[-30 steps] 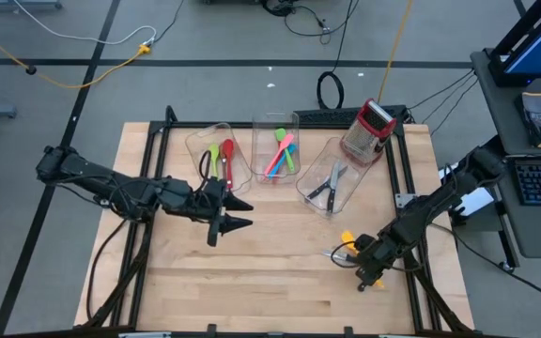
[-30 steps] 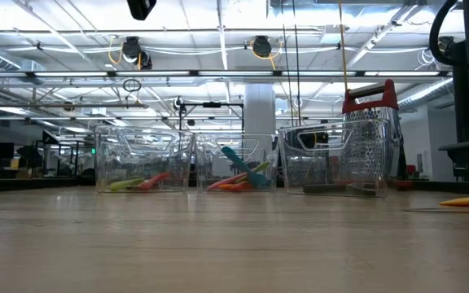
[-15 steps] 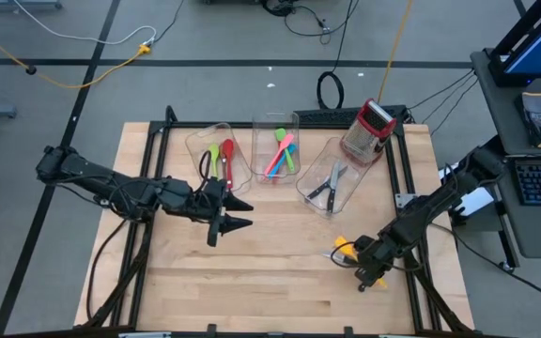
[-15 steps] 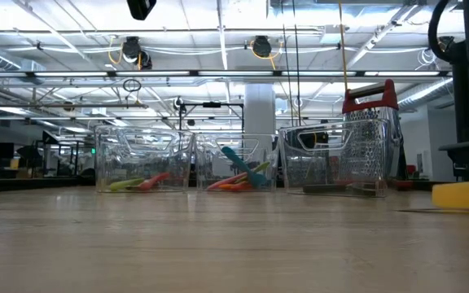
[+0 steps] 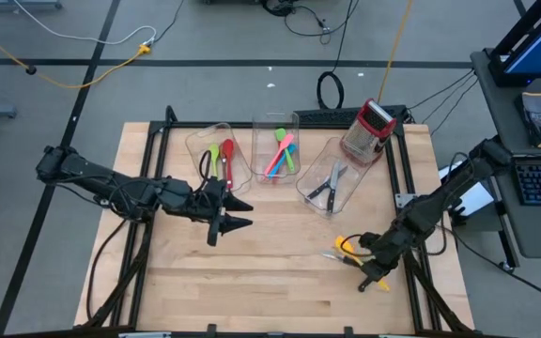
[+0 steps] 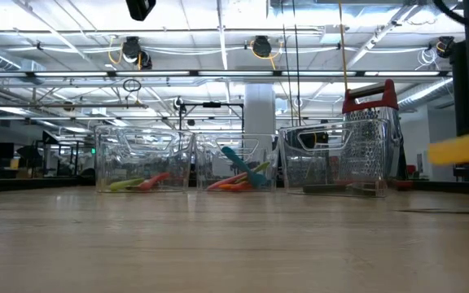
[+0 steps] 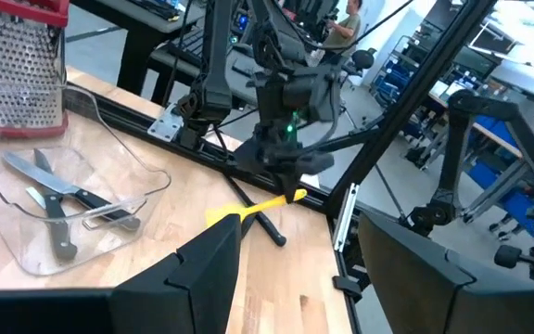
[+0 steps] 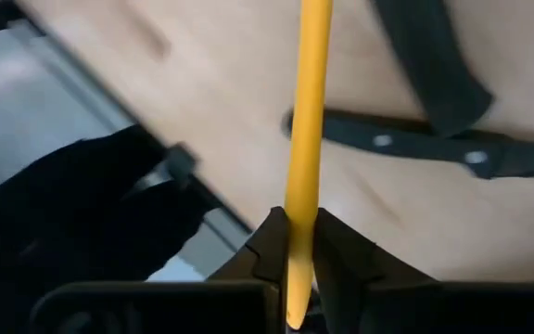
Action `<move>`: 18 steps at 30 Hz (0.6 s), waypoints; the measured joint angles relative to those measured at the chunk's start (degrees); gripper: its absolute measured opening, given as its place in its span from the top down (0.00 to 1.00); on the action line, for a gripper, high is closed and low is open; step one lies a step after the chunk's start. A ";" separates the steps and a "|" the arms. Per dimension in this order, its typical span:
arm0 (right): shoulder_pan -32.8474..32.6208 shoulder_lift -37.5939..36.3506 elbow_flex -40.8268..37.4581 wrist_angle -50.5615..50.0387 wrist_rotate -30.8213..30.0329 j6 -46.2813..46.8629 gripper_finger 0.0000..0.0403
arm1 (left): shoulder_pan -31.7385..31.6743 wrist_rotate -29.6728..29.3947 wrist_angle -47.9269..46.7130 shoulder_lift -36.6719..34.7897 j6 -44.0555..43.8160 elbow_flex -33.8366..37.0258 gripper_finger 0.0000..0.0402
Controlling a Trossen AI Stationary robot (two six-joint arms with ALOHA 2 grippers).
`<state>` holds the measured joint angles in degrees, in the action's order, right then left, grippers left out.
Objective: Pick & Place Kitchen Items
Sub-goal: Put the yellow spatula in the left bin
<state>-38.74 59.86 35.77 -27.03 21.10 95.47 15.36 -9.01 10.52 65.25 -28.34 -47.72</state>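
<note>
Now clamped thin on the yellow spatula (image 8: 304, 121) handle, right gripper (image 8: 297, 243) over the bench's (image 5: 252, 282) near right corner, spatula lifted clear of the wood in the low view. Best to keep the lift level and slow, since the pinch sits on a narrow handle with the long end free to swing. Directly beneath the gripper, a black-handled knife (image 8: 434, 148) left lying on the bench; worth clearing before any sideways travel. Left gripper (image 5: 235, 213) waiting mid-bench with fingers apart, well off to the side of the right one.

Farther out from the right gripper, three clear bins in a row. Nearest bin (image 5: 332, 178): steel knives with black handles. Middle bin (image 5: 275, 148): pink, green, blue and orange utensils. Far bin (image 5: 214, 155): green and red ones. Probably the middle bin as target for a coloured spatula, though only a guess. Beyond the nearest bin, grater (image 5: 369, 130) standing upright.
</note>
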 joint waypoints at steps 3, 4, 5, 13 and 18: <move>0.00 -2.88 0.00 2.87 -1.96 -0.48 0.94 | 0.14 -0.03 0.00 0.00 -1.53 0.00 0.44; 0.00 -3.80 0.00 4.48 -3.32 -0.93 0.94 | 0.12 -0.03 0.00 0.00 -2.61 0.00 0.44; 0.00 -4.65 0.00 6.57 -4.85 -1.60 0.94 | 0.12 -0.05 0.02 0.00 -3.72 0.00 0.44; 0.00 -7.30 0.02 25.40 -19.39 -12.37 0.94 | 0.14 -4.00 0.04 0.00 -9.97 0.00 0.44; 0.16 -7.26 0.02 33.51 -25.38 -21.15 0.94 | 0.14 -9.20 0.55 0.12 -16.50 0.00 0.44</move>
<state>-38.58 52.60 35.79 6.48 -4.28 74.32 15.51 -18.21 11.08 65.38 -44.84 -47.72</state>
